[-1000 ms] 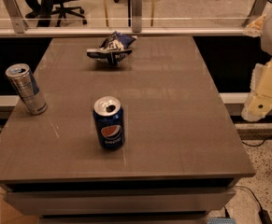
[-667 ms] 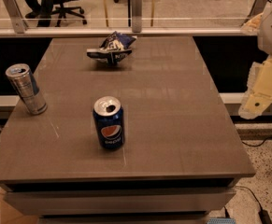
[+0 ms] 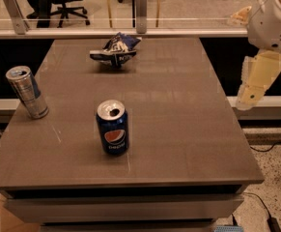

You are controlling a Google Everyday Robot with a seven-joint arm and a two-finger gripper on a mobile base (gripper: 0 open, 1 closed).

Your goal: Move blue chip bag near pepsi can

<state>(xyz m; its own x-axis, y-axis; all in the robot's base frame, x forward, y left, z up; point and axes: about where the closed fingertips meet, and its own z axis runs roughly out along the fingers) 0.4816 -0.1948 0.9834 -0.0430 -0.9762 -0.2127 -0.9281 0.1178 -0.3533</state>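
The blue chip bag (image 3: 115,50) lies crumpled at the far middle of the table, dark blue foil with white lettering. The pepsi can (image 3: 113,127) stands upright near the table's front middle, its top opened. My gripper (image 3: 257,77) hangs off the table's right edge, level with the middle of the table. It is well to the right of both things and touches neither. It holds nothing that I can see.
A taller slim silver-blue can (image 3: 27,92) stands near the left edge of the brown table (image 3: 178,110). A glass rail (image 3: 140,8) runs behind the far edge, with office chairs beyond it. Cables lie on the floor at the lower right.
My gripper has shifted slightly left, toward the table's right edge. The bag and both cans have not moved.
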